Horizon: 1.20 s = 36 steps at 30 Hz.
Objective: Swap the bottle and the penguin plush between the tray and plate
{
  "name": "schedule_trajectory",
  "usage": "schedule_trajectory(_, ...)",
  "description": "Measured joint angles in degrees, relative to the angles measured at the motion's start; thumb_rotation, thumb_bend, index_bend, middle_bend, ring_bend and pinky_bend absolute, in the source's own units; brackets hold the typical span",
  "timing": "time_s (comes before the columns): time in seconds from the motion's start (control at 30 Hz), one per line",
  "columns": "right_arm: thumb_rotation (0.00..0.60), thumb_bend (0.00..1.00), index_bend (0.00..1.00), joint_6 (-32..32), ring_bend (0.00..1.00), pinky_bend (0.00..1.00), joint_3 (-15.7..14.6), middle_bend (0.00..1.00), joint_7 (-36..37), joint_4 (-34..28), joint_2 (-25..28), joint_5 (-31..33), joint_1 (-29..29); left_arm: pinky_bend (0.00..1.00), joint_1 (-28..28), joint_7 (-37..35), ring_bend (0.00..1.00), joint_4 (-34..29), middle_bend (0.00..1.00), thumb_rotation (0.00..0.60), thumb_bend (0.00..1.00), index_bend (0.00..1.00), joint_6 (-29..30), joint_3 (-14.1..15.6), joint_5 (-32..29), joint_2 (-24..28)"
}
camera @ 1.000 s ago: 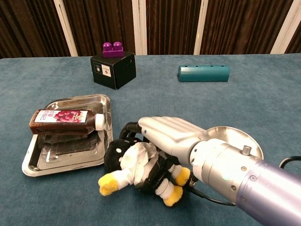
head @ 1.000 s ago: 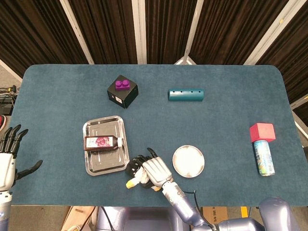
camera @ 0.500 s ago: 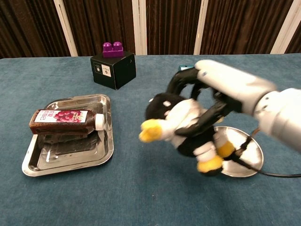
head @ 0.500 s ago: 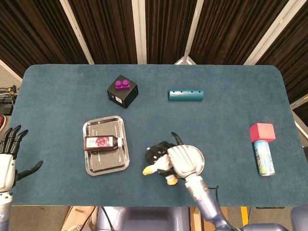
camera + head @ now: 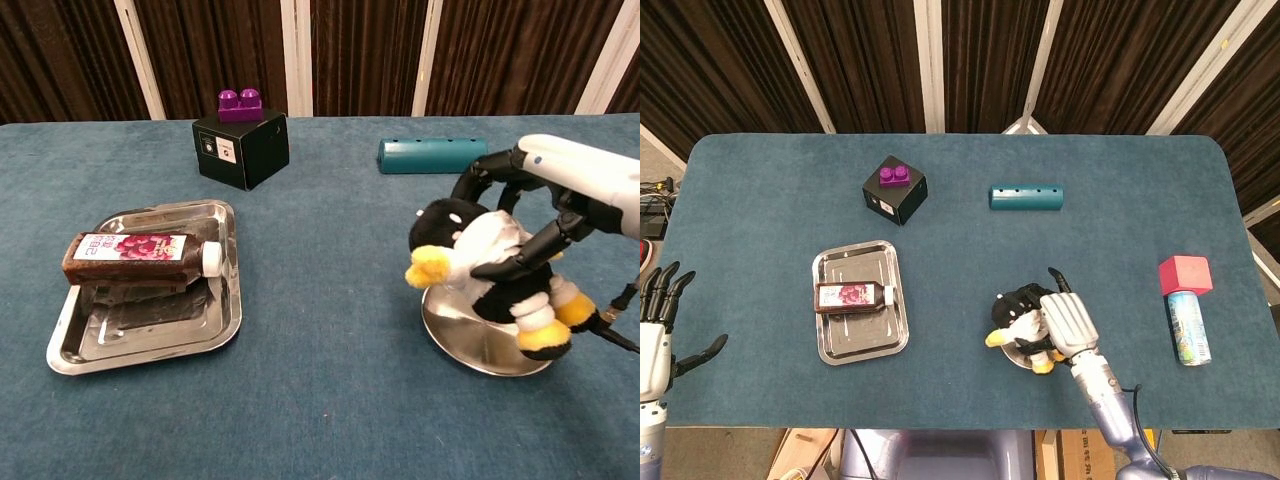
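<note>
My right hand (image 5: 1068,322) (image 5: 565,196) grips the black-and-white penguin plush (image 5: 1020,315) (image 5: 483,268), holding it just over the round silver plate (image 5: 478,342) (image 5: 1013,352); whether the plush touches the plate I cannot tell. The dark bottle (image 5: 851,295) (image 5: 140,255) with a pink label and white cap lies on its side in the metal tray (image 5: 859,344) (image 5: 148,335) at the left. My left hand (image 5: 654,325) hovers open off the table's left edge, seen only in the head view.
A black box topped by a purple brick (image 5: 894,189) (image 5: 241,140) and a teal bar (image 5: 1026,197) (image 5: 432,155) sit at the back. A red cube (image 5: 1185,274) and a spray can (image 5: 1188,327) lie at the far right.
My right hand carried the penguin plush rightward from beside the tray to above the plate. The bottle, the tray and my left hand stayed put.
</note>
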Motion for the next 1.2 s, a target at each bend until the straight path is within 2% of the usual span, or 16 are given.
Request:
schedule_trajectory(0.1, 0.600, 0.20, 0.62, -1.1, 0.39, 0.00, -0.3, 0.59, 1.8, 2.6, -0.2, 0.1, -0.1, 0.14, 0.1, 0.5, 0.01, 0.0, 0.03, 0.600, 0.22, 0.15, 0.2, 0.0, 0.3, -0.3)
schedule_trajectory(0.17, 0.600, 0.20, 0.58, -1.8, 0.34, 0.00, -0.6, 0.54, 2.5, 4.0, -0.4, 0.1, -0.2, 0.14, 0.1, 0.9, 0.01, 0.1, 0.03, 0.600, 0.22, 0.15, 0.2, -0.1, 0.3, -0.5)
schedule_trajectory(0.23, 0.600, 0.20, 0.49, -2.5, 0.28, 0.00, -1.0, 0.47, 3.4, 5.4, -0.6, -0.2, -0.2, 0.14, 0.1, 1.3, 0.01, 0.1, 0.03, 0.600, 0.22, 0.15, 0.0, -0.2, 0.3, -0.7)
schedule_trajectory(0.33, 0.600, 0.19, 0.29, -3.3, 0.14, 0.00, -1.6, 0.29, 3.5, 6.3, -0.6, -0.8, -0.1, 0.14, 0.2, 1.7, 0.01, 0.1, 0.03, 0.600, 0.22, 0.15, -0.2, -0.3, 0.3, -0.9)
schedule_trajectory(0.4, 0.600, 0.13, 0.17, -3.9, 0.03, 0.00, -1.9, 0.15, 2.4, 6.4, -0.5, -0.6, 0.0, 0.14, 0.2, 1.8, 0.01, 0.0, 0.03, 0.600, 0.22, 0.15, -0.3, -0.3, 0.3, -0.9)
schedule_trajectory(0.5, 0.600, 0.06, 0.10, -5.2, 0.00, 0.00, -2.5, 0.05, 0.5, 5.9, 0.2, 1.0, 0.2, 0.14, 0.3, 1.7, 0.01, 0.0, 0.03, 0.600, 0.22, 0.15, -0.3, -0.4, 0.3, -0.8)
schedule_trajectory(0.67, 0.600, 0.04, 0.04, -5.0, 0.00, 0.00, -2.9, 0.03, -1.7, 2.1, 3.1, 2.7, -0.2, 0.14, 0.5, 3.1, 0.01, -0.2, 0.03, 0.600, 0.22, 0.15, -1.1, -0.4, -0.7, -0.3)
schedule_trajectory(0.77, 0.600, 0.04, 0.04, -3.4, 0.00, 0.00, -3.2, 0.03, -1.4, -1.8, 6.6, 2.3, -1.4, 0.14, 0.7, 6.1, 0.01, -1.1, 0.03, 0.600, 0.21, 0.15, -1.9, -0.4, -2.3, 0.1)
schedule_trajectory(0.97, 0.600, 0.04, 0.04, 3.3, 0.00, 0.00, -5.4, 0.03, 3.6, -7.4, 17.0, -3.7, -7.1, 0.14, 1.4, 8.8, 0.01, -4.6, 0.03, 0.600, 0.21, 0.14, -4.0, 0.4, -4.1, 2.1)
schedule_trajectory(1.07, 0.600, 0.04, 0.08, 9.5, 0.00, 0.00, -6.2, 0.03, 9.3, -6.5, 19.5, -8.8, -10.9, 0.14, 1.9, 8.7, 0.01, -5.6, 0.03, 0.600, 0.21, 0.14, -4.3, 1.4, -3.9, 3.0)
schedule_trajectory(1.2, 0.600, 0.04, 0.09, 21.0, 0.00, 0.00, -6.3, 0.03, 14.0, 0.0, 19.6, -13.2, -16.7, 0.14, 3.3, 7.1, 0.01, -6.2, 0.03, 0.600, 0.21, 0.14, -3.7, 3.1, -2.7, 4.3)
